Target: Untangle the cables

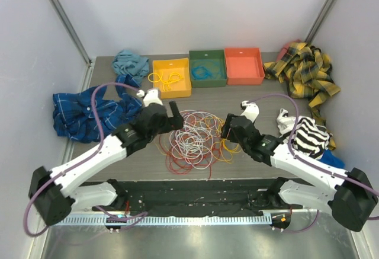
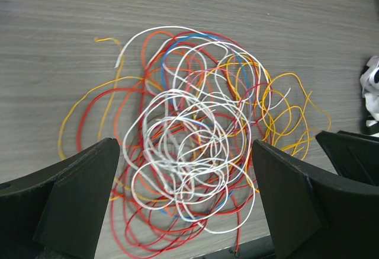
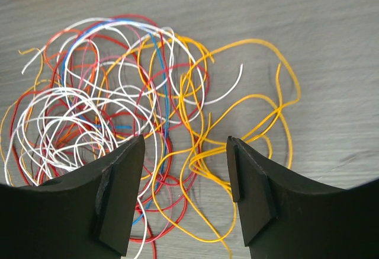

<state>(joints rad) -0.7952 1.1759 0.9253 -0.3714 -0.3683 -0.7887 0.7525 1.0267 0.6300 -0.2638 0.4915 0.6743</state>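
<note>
**Top external view.** The cables (image 1: 195, 136) are seen as one tangled heap of red, white, orange and yellow loops on the grey table (image 1: 249, 102), between the two arms and near its front edge. The left gripper (image 1: 176, 112) is held at the heap's left edge, and the right gripper (image 1: 228, 130) at its right edge, over the yellow strands. Three trays are lined up at the back: a yellow tray (image 1: 172, 76) with a yellow wire coil inside, a green tray (image 1: 208, 67) with a blue coil inside, and an orange tray (image 1: 243, 65). Cloths are noted around the edges: blue plaid (image 1: 83, 111) and teal (image 1: 130, 63) on the left, yellow plaid (image 1: 305, 72) and black-and-white striped (image 1: 308, 136) on the right.

**Left wrist view.** The left gripper (image 2: 185, 152) is seen released, its fingers (image 2: 83, 194) spread wide with nothing clasped. The cables (image 2: 189, 134) are lying on the table beyond, with white loops on top and red ones below.

**Right wrist view.** The right gripper (image 3: 185, 143) is seen parted, with nothing pinched. The cables (image 3: 118, 105) are spread on the table ahead, mostly to the left. Loose yellow loops (image 3: 249, 111) are seen trailing to the right, and some run through the gap between the jaws.
</note>
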